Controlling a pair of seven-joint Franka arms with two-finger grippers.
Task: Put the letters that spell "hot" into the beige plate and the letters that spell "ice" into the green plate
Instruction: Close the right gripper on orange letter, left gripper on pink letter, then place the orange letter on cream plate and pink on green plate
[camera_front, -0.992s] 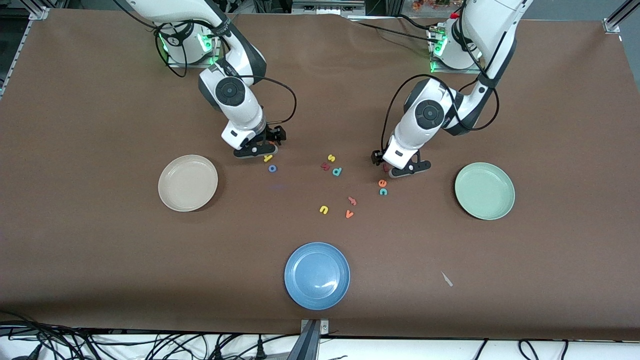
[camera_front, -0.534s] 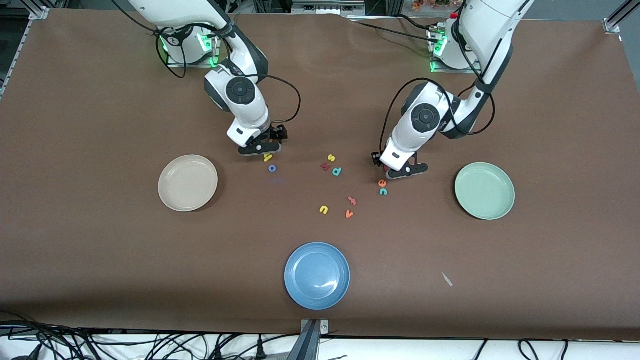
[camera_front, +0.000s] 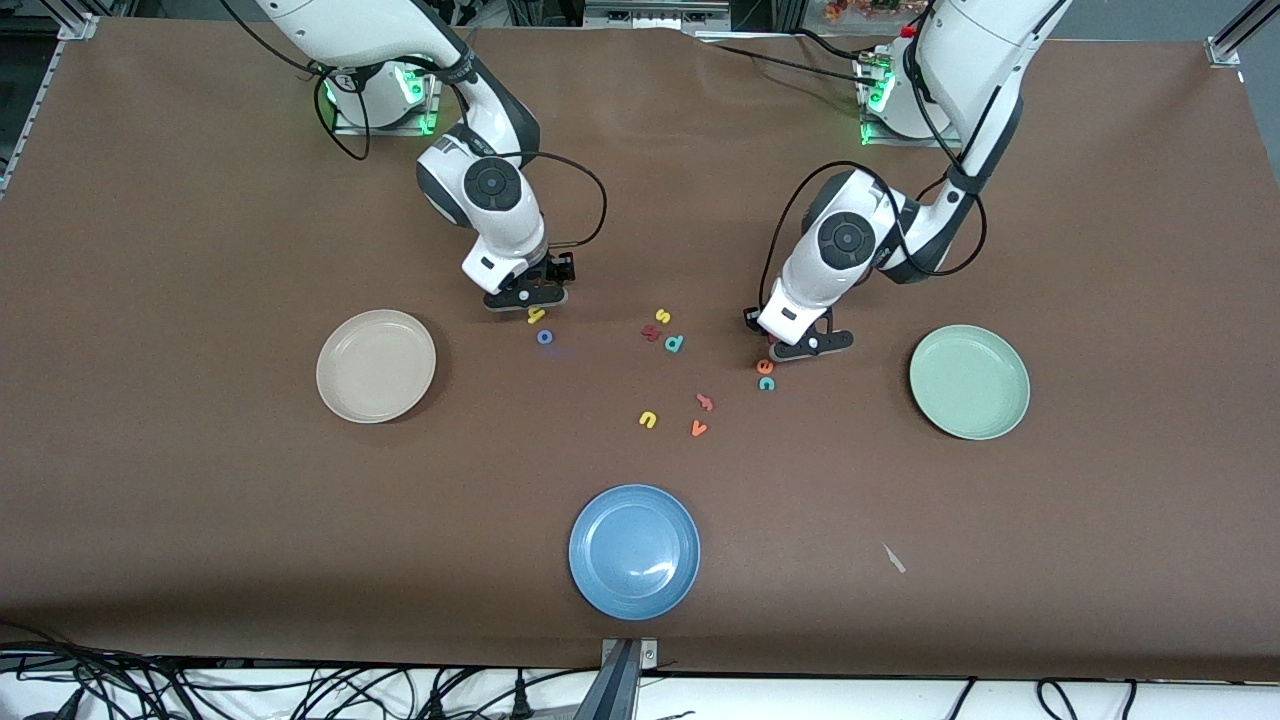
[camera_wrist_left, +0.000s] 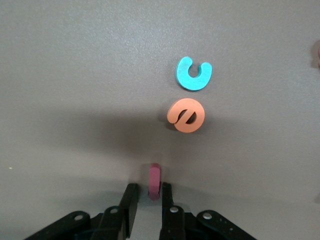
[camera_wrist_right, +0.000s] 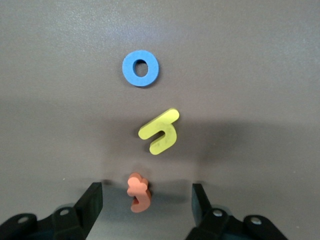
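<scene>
left tool (camera_wrist_left: 146, 202): mine, low on the worktop (camera_front: 200, 520), right of centre in the front view; its fingers stand either side of the dark red i (camera_wrist_left: 154, 181), nearly touching it but not clamped, so I judge it mid-squeeze
e and c: orange e (camera_wrist_left: 186, 115) and teal c (camera_wrist_left: 194, 73) lie just past the i, lined up for later picks
right tool (camera_wrist_right: 146, 202): mine too, upper left of centre; fingers wide apart around the orange t (camera_wrist_right: 138, 192), which lies flat between them
h and o: yellow h (camera_wrist_right: 161, 131), then blue o (camera_wrist_right: 140, 68)
plates: beige plate (camera_front: 376, 366) left, green plate (camera_front: 969, 381) right, each beside its own arm to keep carries short; both hold no letters yet
</scene>
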